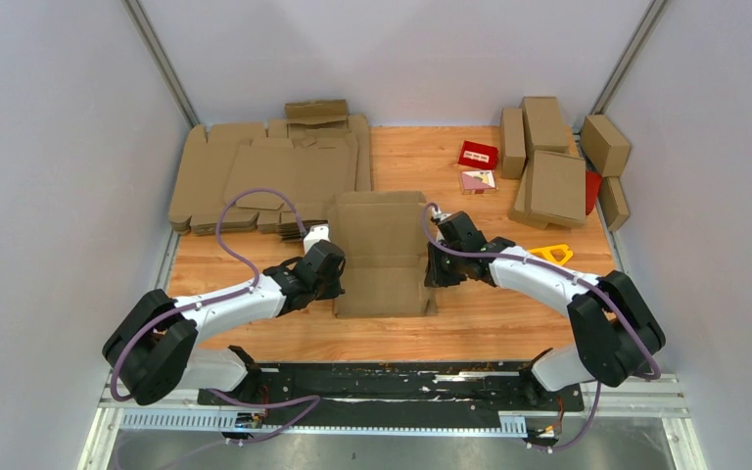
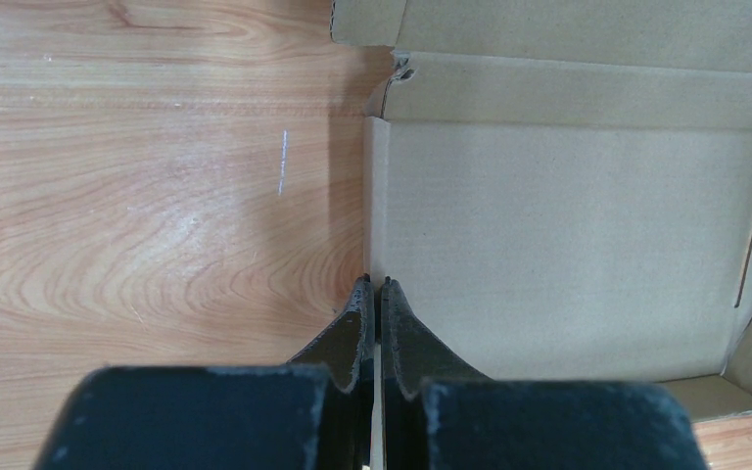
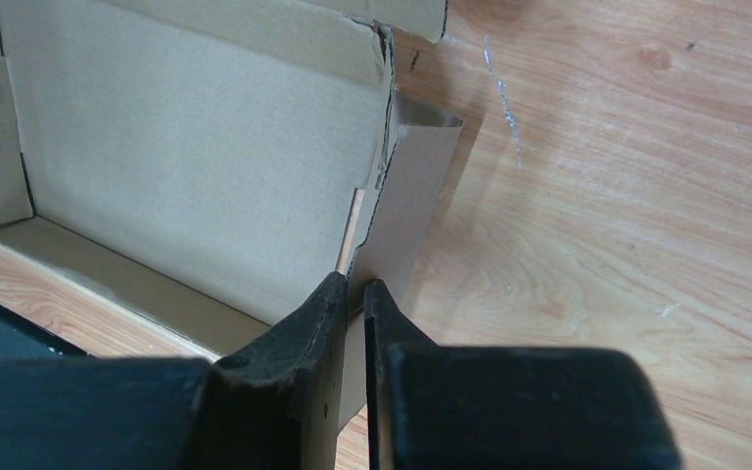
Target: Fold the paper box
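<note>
Robotics lab cell: white partition walls (image 1: 49, 147), aluminium corner posts (image 1: 162, 59), wooden bench (image 1: 490, 323), cardboard blanks (image 1: 255, 176) stacked upper left.

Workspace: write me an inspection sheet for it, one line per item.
Surface: wooden table, faint scuffs.
Job's things: paper box mid-table, part-formed, side walls raised.
Clutter: pile of flat blanks far left; folded boxes far right; red carton and yellow object near them.
Grippers: left gripper pinches the box's left wall; right gripper pinches its right wall.
Cables: purple cable loops above the left arm; another follows the right arm.
Surroundings: white walls on three sides.
</note>
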Available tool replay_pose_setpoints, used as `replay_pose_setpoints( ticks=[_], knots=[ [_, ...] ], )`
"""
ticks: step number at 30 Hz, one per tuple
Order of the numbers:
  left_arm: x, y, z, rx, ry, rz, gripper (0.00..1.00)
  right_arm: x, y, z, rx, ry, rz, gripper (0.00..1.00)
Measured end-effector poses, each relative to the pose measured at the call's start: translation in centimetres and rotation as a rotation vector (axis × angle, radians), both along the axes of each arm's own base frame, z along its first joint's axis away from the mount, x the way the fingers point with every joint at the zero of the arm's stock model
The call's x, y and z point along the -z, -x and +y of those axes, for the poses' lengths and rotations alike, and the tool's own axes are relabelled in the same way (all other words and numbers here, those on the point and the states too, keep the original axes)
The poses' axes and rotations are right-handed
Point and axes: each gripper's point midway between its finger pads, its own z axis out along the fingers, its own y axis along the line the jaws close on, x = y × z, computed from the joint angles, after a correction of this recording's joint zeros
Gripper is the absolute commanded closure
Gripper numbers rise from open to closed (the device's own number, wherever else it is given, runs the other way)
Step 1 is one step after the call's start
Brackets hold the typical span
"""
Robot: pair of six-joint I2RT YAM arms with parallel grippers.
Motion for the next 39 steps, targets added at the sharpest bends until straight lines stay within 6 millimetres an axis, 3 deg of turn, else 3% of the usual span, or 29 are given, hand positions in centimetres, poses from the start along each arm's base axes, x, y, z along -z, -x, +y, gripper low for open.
replay_pose_setpoints(
  ticks=[12,19,22,28,39],
  knots=[
    [0.0,0.0,0.0,0.0,-0.002,0.0,1.0,-0.6,0.2,0.8,-0.027,-0.015,-0.01,0.87],
    [0.0,0.0,-0.1,0.004,0.005,0.003,1.0,-2.4,0.2,3.0,-0.076,-0.09,-0.037,0.85],
    [0.0,0.0,-0.2,0.005,0.007,0.004,1.0,-2.4,0.4,3.3,-0.086,-0.099,-0.033,0.77],
    [0.0,0.4,-1.0,0.025,0.037,0.019,1.0,-1.7,0.8,4.3,-0.108,-0.12,-0.002,0.53],
    [-0.1,0.5,-1.2,0.029,0.045,0.022,1.0,-2.1,1.0,4.1,-0.12,-0.115,-0.016,0.45]
  ],
)
